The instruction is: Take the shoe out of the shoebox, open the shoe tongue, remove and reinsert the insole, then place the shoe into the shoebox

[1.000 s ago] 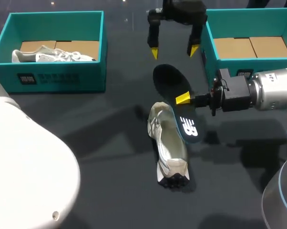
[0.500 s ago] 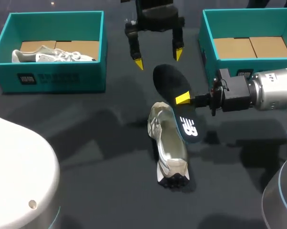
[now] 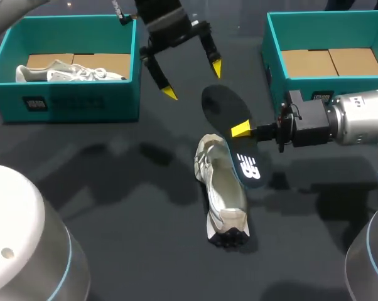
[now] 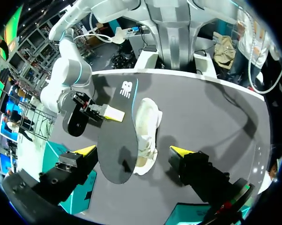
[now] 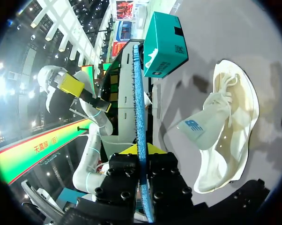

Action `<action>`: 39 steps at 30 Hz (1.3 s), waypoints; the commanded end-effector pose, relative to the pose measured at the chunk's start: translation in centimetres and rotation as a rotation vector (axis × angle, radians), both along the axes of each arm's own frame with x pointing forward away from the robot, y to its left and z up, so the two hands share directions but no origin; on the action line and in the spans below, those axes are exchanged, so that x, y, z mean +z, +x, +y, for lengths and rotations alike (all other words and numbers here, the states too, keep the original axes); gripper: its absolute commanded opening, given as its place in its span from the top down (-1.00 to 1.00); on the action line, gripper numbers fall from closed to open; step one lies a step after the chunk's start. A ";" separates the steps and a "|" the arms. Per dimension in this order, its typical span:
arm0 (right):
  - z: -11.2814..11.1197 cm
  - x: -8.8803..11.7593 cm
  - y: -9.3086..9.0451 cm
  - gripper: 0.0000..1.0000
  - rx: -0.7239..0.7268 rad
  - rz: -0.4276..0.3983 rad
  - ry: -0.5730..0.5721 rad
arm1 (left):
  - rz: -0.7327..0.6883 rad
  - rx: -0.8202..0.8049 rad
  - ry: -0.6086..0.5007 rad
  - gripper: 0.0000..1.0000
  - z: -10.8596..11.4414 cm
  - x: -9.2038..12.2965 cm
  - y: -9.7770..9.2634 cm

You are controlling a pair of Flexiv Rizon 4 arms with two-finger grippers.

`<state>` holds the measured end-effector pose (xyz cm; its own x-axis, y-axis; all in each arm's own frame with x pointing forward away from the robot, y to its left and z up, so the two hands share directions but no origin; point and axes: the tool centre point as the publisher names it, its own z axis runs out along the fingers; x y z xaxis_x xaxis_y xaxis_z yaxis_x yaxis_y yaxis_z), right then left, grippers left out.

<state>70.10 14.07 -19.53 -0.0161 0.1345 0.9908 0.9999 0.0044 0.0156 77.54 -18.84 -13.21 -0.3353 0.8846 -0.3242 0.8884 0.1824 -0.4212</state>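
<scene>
A white shoe (image 3: 223, 191) lies on the dark table near the middle, its opening facing up. My right gripper (image 3: 241, 130) comes in from the right and is shut on the edge of the black insole (image 3: 221, 105), which hangs over the shoe's right side. In the right wrist view the insole (image 5: 138, 108) stands edge-on between the gripper's (image 5: 142, 151) fingers, with the shoe (image 5: 227, 136) beside it. My left gripper (image 3: 193, 79) hovers open behind the insole, holding nothing. Seen from the left wrist, the insole (image 4: 116, 140) and shoe (image 4: 146, 129) lie ahead of that gripper (image 4: 134, 150).
A teal shoebox (image 3: 76, 103) at the back left holds a second white shoe (image 3: 70, 73) on cardboard. Another teal shoebox (image 3: 272, 53) at the back right holds only cardboard. The front and left of the table are bare dark surface.
My left arm has swung leftward along the back of the table, from beside the right shoebox toward the left one, its gripper turning and still open. The right arm, insole and shoe stay put.
</scene>
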 end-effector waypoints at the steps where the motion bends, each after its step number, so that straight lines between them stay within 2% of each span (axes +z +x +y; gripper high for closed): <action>1: 0.1 0.0 -0.1 1.00 -0.002 0.000 -0.003 | -0.072 0.148 -0.305 -1.00 0.4 -0.2 -0.5; 6: 0.1 0.0 -0.1 1.00 -0.002 0.000 -0.003 | -0.072 0.148 -0.305 -1.00 0.4 -0.2 -0.5; 7: 0.1 0.0 -0.1 1.00 -0.002 0.000 -0.003 | -0.127 0.171 -0.322 -1.00 0.2 -0.4 -1.0; 9: 0.1 0.0 -0.1 1.00 -0.002 0.000 -0.003 | -0.213 0.202 -0.373 -1.00 0.3 -1.0 -1.8; 13: 0.1 0.0 -0.1 1.00 -0.002 0.000 -0.003 | -0.173 0.224 -0.526 -1.00 0.5 -3.0 -1.8; 16: 0.1 0.0 -0.1 1.00 -0.002 0.000 -0.003 | -0.211 0.247 -0.631 -1.00 0.4 -4.6 -1.8; 20: 0.1 0.0 -0.1 1.00 -0.002 0.000 -0.003 | -0.312 0.293 -0.775 -1.00 0.2 -5.6 -1.8; 22: 0.1 0.0 -0.1 1.00 -0.002 0.000 -0.003 | -0.321 0.308 -0.786 -1.00 0.1 -5.6 -1.3; 33: 0.1 0.0 -0.1 1.00 -0.002 0.000 -0.003 | -0.321 0.308 -0.786 -1.00 0.1 -5.6 -1.3; 36: 0.1 0.0 -0.1 1.00 -0.002 0.000 -0.003 | -0.382 0.399 -0.821 -1.00 0.2 -6.7 -1.6; 39: 0.1 0.0 -0.1 1.00 -0.002 0.000 -0.003 | -0.397 0.408 -0.877 -1.00 0.1 -7.5 -2.0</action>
